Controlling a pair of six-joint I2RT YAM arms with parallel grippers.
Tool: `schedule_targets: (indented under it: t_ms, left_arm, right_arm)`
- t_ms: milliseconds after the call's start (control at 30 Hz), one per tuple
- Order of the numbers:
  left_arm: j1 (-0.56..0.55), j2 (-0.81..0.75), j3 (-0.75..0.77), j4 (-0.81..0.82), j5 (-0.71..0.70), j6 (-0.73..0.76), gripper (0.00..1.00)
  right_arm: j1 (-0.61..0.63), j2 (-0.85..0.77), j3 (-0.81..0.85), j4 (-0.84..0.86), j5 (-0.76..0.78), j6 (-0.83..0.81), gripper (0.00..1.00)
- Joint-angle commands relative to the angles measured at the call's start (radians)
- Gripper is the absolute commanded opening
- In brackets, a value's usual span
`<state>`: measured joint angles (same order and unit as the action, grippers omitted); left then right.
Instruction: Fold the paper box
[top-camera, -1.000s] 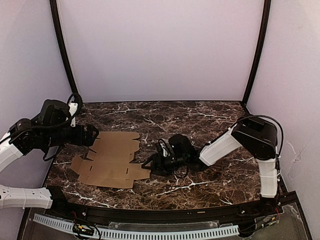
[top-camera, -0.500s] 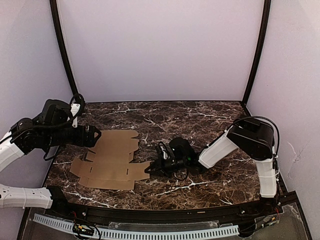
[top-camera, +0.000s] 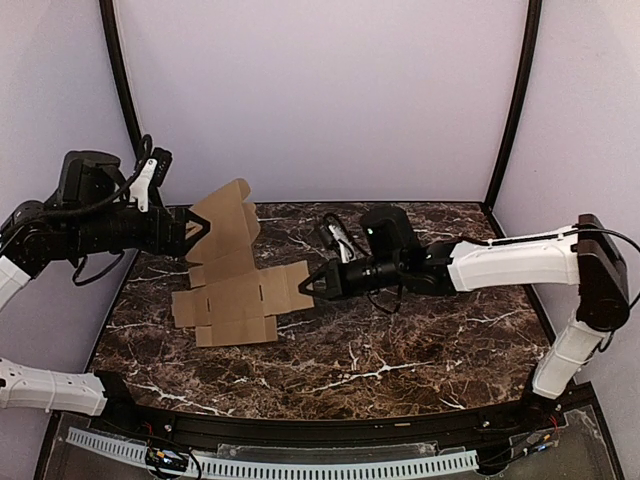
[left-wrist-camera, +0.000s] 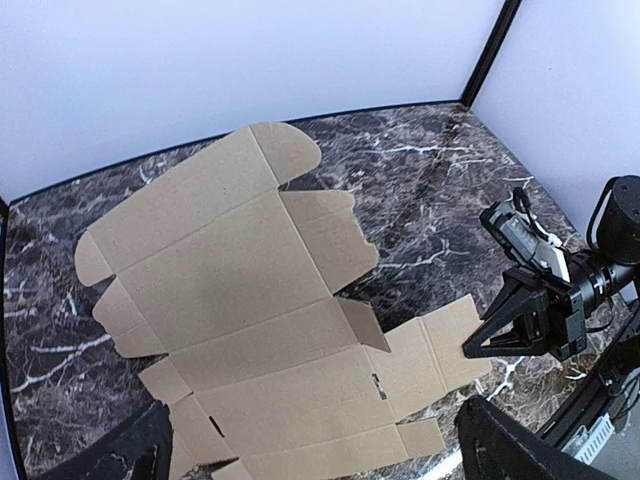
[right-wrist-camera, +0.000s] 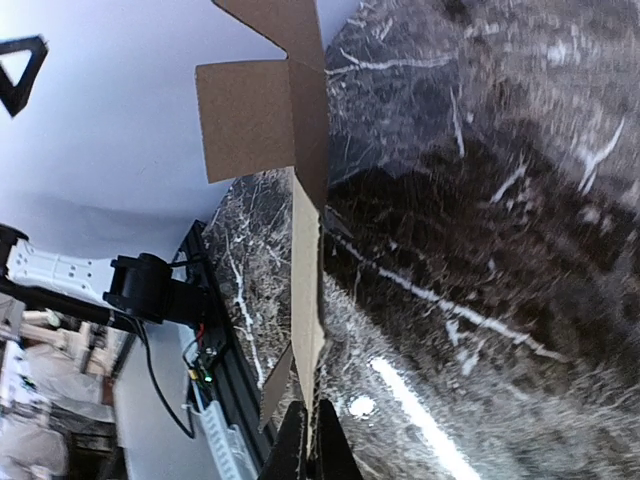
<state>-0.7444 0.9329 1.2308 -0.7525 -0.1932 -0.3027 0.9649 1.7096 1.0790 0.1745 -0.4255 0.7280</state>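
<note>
Cardboard paper box (top-camera: 235, 300) tilts up off the table (top-camera: 420, 350). The right tool (top-camera: 310, 287) is clenched on its right flap, and the left tool (top-camera: 198, 227) is spread wide at its raised left edge.

Left end effector (top-camera: 198, 228) seemingly spread wide; right end effector (top-camera: 308, 288) pinched closed.

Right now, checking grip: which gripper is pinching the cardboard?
The right gripper, shut on the paper box at its right flap; the left gripper is open wide.
</note>
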Motion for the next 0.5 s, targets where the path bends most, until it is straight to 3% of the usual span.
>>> schedule_targets:
  t_ms: [0,200,467]
  left_arm:
    - [-0.003,0.043,0.103,0.001,0.077,0.107,1.00]
    - [-0.003,0.083,0.207,0.029,0.181,0.201,1.00]
    - [-0.002,0.123,0.287,0.058,0.277,0.269,1.00]
  right_arm:
    - [-0.025,-0.115,0.086,-0.361,0.122,-0.357,0.00]
    - [-0.030,-0.209,0.217,-0.639,0.302,-0.607,0.00]
    - [-0.015,-0.215,0.466,-0.935,0.595,-0.903,0.00]
